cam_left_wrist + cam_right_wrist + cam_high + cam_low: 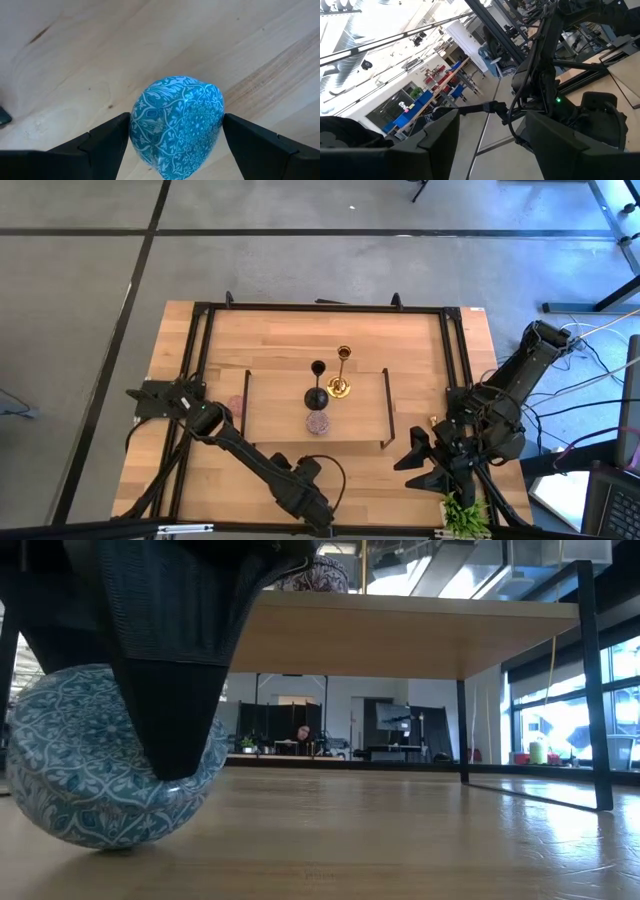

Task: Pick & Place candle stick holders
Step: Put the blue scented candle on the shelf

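My left gripper (175, 131) is at the table's near edge (318, 515), shut on a squat blue-and-white patterned round holder (177, 125), also in the low view (70, 770). In the high view the gripper hides it. A black stem holder (317, 385), a gold stem holder (342, 372) and a mauve glittery round (318, 423) stand on the raised wooden board (275, 415). A pink round (236, 408) sits on the table left of the board. My right gripper (415, 463) is open and empty, held up at the table's right. My left gripper pinches the blue round holder by two opposite sides of its curved wall (136, 125) between its two fingers (107, 137). The fingers come from above, pointing down. The holder's underside (100, 840) is on the table.
The board has black end rails and stands on thin black legs (592, 690), with room under it. A black frame (200, 330) runs around the table. A small green plant (462, 515) stands at the near right corner, below my right gripper.
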`<state>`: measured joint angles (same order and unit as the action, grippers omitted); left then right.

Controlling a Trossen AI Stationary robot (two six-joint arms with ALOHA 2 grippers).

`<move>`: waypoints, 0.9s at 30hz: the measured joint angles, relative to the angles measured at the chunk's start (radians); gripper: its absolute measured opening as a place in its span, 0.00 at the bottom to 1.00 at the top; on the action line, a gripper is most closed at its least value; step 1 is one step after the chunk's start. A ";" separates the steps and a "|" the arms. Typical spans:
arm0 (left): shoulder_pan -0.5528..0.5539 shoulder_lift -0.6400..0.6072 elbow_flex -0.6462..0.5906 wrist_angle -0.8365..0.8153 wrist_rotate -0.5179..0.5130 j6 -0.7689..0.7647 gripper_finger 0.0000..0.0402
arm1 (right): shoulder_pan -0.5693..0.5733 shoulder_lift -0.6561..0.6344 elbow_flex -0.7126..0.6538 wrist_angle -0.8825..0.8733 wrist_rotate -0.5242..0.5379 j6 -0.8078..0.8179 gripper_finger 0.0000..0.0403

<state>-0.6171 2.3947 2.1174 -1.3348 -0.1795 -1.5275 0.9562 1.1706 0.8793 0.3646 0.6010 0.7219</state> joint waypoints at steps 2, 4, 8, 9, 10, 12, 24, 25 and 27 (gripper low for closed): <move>0.002 0.000 0.000 0.000 0.000 0.005 0.78 | 0.000 0.000 0.000 -0.002 0.000 0.000 0.57; 0.002 0.000 0.000 0.002 -0.001 0.008 0.76 | 0.000 0.000 0.000 -0.002 0.000 0.006 0.57; 0.002 -0.001 0.000 0.037 0.000 0.034 0.73 | 0.000 0.000 0.000 -0.005 0.000 0.012 0.57; 0.002 -0.002 0.000 0.043 0.000 0.037 0.73 | 0.000 0.000 0.000 -0.006 0.000 0.013 0.57; 0.002 -0.002 0.000 0.046 0.000 0.039 0.72 | 0.000 0.000 0.000 -0.006 0.000 0.014 0.57; 0.003 -0.002 0.000 0.051 0.001 0.039 0.71 | 0.000 0.000 0.000 -0.007 0.000 0.015 0.57; 0.004 -0.003 0.001 0.159 0.008 0.077 0.65 | 0.000 0.000 0.000 -0.021 0.000 0.015 0.58; 0.004 -0.003 0.001 0.171 0.009 0.084 0.65 | 0.000 0.000 0.000 -0.021 0.000 0.015 0.58; 0.004 -0.003 0.001 0.177 0.011 0.084 0.65 | 0.000 0.000 0.000 -0.023 0.000 0.015 0.58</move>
<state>-0.6128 2.3917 2.1181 -1.1579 -0.1688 -1.4435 0.9562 1.1706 0.8791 0.3413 0.6010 0.7368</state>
